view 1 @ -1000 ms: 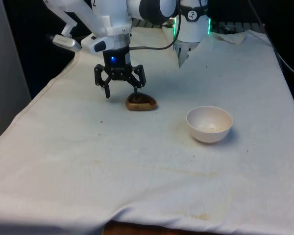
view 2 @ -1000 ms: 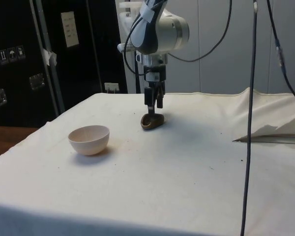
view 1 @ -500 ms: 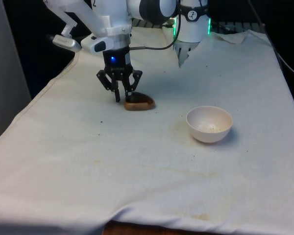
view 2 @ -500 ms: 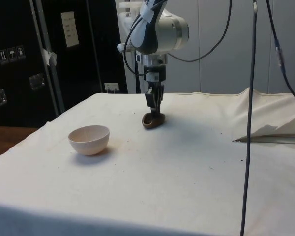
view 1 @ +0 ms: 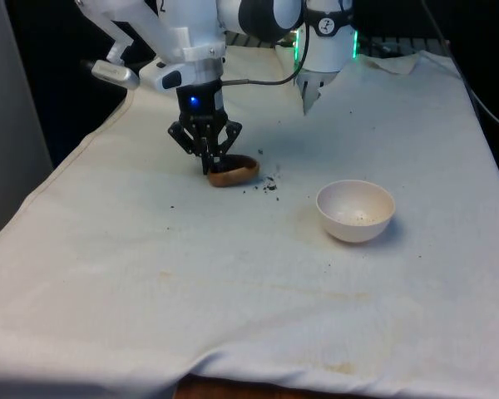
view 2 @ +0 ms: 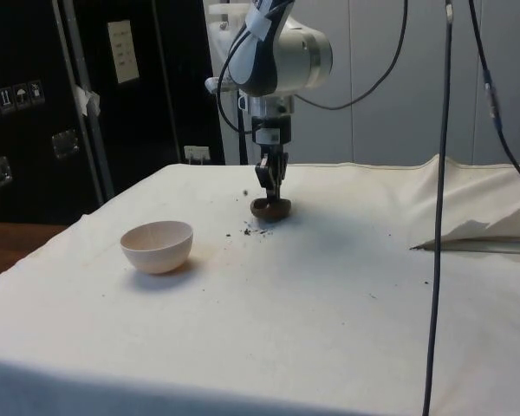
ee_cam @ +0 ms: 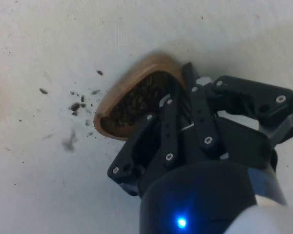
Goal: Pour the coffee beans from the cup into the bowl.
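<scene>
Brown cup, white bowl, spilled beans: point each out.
Brown wooden cup (view 1: 235, 172), front view: its rim beside the hand.
White round bowl (view 1: 355, 211), front view: inner wall.
Spilled dark coffee beans (view 1: 269, 184), front view: cluster on the cloth between cup and bowl.

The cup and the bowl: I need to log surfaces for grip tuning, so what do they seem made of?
The cup looks like wood, or perhaps cork: warm brown, matte, thick rim. The bowl looks like pale plastic or glazed ceramic: smooth, even cream, faint sheen; which one is unclear.
</scene>
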Controlling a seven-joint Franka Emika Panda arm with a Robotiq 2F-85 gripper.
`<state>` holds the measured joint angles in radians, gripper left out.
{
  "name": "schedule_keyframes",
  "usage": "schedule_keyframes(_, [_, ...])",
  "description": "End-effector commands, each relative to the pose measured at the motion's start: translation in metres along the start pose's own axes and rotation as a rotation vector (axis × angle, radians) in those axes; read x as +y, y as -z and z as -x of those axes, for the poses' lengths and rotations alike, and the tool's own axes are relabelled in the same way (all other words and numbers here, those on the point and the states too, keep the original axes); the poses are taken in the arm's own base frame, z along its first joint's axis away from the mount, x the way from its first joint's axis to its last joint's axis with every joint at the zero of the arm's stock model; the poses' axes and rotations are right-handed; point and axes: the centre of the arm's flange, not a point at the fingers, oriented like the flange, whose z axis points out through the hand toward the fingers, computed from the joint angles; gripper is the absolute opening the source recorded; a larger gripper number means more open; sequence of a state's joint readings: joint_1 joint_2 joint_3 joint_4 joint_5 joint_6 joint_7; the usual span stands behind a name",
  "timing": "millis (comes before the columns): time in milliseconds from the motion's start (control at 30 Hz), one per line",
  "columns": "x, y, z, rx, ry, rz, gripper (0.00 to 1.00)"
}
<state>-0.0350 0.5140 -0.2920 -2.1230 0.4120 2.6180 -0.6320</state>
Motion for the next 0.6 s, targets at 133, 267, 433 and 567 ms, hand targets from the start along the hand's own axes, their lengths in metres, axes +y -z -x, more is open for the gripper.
schedule_keyframes(133, [-0.003,0.001,-0.001,0.001,0.0,0.004,0.0])
schedule_keyframes(267, [-0.007,0.006,-0.002,0.006,-0.001,0.007,0.0])
schedule_keyframes(433, [-0.018,0.022,-0.007,0.022,-0.002,0.007,0.0])
schedule_keyframes(567, [-0.027,0.032,-0.01,0.031,-0.001,0.011,0.0])
